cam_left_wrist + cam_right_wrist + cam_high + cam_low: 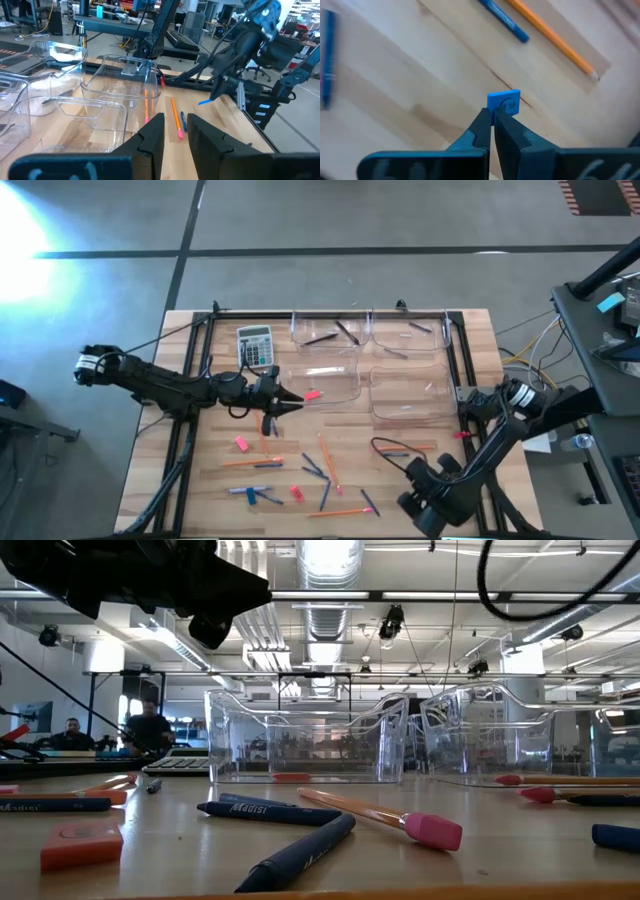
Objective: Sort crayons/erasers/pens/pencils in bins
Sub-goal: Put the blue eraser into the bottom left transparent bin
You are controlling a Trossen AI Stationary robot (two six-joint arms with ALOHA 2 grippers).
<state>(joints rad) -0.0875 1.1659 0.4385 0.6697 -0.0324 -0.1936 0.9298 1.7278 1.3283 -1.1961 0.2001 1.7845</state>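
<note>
My right gripper (492, 114) is shut on a small flat blue eraser (503, 101) above the near right part of the table (418, 473). My left gripper (176, 119) stands slightly open and level over the table's middle (292, 402), with nothing between its fingers. Close to its tips lies a pink eraser (313, 394). Four clear bins (330, 330) (410, 335) (325, 380) (415, 392) stand at the back. Orange pencils (330, 462), pink erasers (241, 443) and blue sticks (315, 472) lie flat on the near half. My right gripper pinches the blue eraser by its lower edge (501, 108) between its two fingertips. The fingers point steeply down from above. The eraser sticks out past the fingertips (205, 101) and is clear of the wooden table top.
A grey calculator (256, 345) lies left of the far bins. Black rails (455, 360) run along the table's sides. A cable loop (385, 445) lies near my right arm. In the low view a pencil (385, 817) and dark crayons (265, 812) lie close to the near edge.
</note>
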